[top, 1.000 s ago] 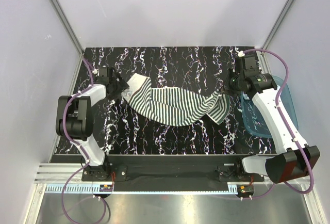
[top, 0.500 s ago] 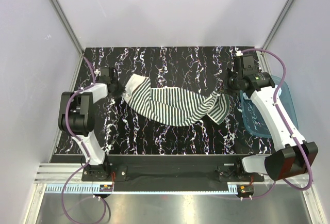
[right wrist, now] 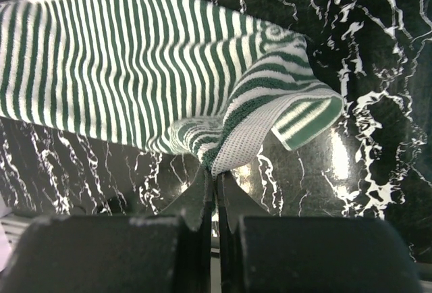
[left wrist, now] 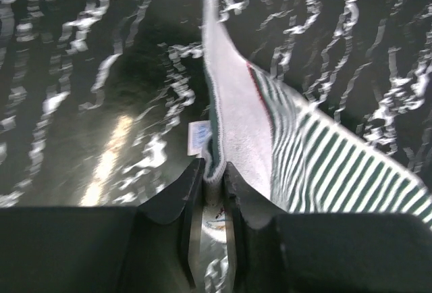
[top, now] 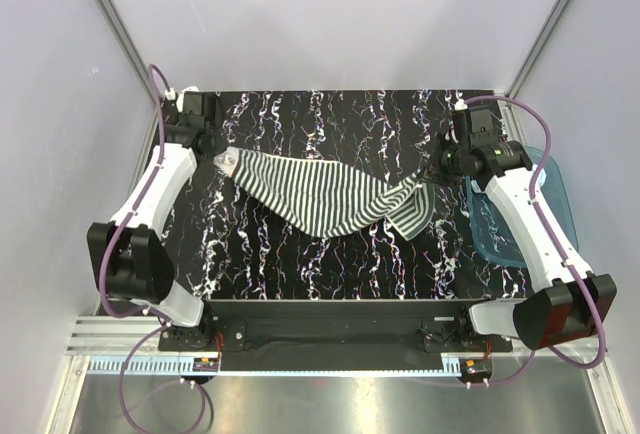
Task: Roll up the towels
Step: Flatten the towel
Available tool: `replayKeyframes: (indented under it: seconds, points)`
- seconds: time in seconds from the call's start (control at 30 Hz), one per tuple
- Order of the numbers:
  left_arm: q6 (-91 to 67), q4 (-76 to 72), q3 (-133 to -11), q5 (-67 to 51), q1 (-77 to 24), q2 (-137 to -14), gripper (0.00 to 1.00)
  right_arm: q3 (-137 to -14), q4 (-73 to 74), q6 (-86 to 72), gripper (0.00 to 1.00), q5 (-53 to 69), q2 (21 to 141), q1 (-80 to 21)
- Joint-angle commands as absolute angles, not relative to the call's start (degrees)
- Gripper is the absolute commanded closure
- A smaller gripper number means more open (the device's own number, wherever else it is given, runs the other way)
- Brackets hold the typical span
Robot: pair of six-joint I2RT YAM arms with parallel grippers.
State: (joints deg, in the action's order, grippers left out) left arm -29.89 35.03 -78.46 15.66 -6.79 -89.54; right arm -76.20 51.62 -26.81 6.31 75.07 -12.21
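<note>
The left arm (top: 158,182) has swung out from mid-left to the upper left of the top view, dragging its corner of the striped towel (top: 330,194) with it. The right arm (top: 525,216) has hardly shifted at the upper right, next to the tray (top: 556,186).

The cloth, which lay stretched out with its left end folded over a second ago, now runs as a longer, narrower band across the middle of the surface (top: 330,119). It is still creased and folded over near its right end.

The left jaws are pinching the plain hem corner of the towel (left wrist: 233,107), as the left wrist view shows, with a small label just beside them. The right jaws are pressed together on a folded corner of the towel (right wrist: 135,63), and a flap curls over to the right of them.

My reading is that this is the spreading step: the towel is being pulled out so it can lie flat. Rolling has not begun. The fold at the right end probably needs shaking out first. No plain blue towel shows in any view.
</note>
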Motion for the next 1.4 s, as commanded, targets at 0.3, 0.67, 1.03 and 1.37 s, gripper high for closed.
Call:
replayKeyframes:
  seconds: [0.3,0.67,1.03,1.37]
  points:
    - [-18.6,71.7,-124.7,30.1,-17.3,-118.3,0.69,-73.8,49.2,-27.0,1.0,10.2,73.8,-12.0]
    - [-24.0,54.7,-102.1,21.4,-16.4,-111.9,0.22,-72.2,50.7,-25.4,1.0,7.9,72.4,-12.0]
    - [-26.6,45.5,-93.3,10.6,-0.2,-106.9,0.23,-59.5,53.8,-25.3,0.35,11.8,70.7,-19.2]
    - [-24.1,47.1,-101.3,7.6,4.7,-114.6,0.24,-78.9,56.4,-28.3,0.0,-2.5,79.2,-14.9]
